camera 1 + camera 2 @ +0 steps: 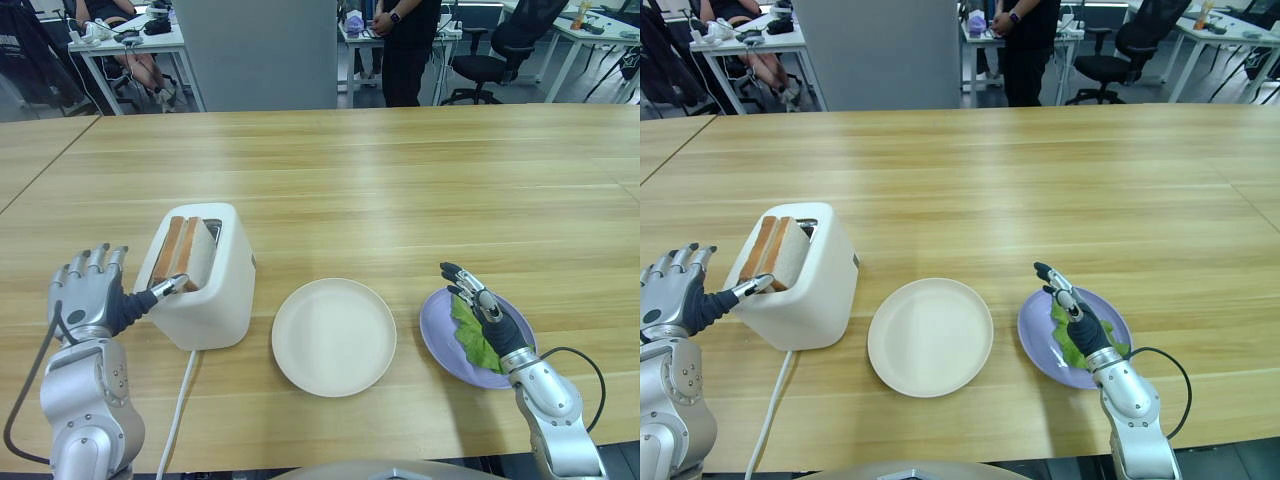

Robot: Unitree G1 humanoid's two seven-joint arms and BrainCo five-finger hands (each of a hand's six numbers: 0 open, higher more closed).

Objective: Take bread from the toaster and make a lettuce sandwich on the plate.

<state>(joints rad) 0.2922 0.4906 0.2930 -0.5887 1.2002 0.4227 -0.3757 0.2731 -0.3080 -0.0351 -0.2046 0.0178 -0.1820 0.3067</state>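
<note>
Bread [185, 250] sitting in toaster [210, 300], 9 o'clock of plate [333, 336]; lettuce [472, 346] lying at 3. Left hand [88, 295], right hand [485, 310] open, gripping nothing. Everything remaining.

A wooden table [400, 170] carries a white toaster [212, 300], a cream plate [333, 336] and a purple plate [434, 340].

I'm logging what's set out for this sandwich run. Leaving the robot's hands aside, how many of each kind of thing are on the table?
toaster: 1
bread slices: 2
plates: 2, cream plate and purple plate
lettuce: 1 helping
Total: 6
</note>
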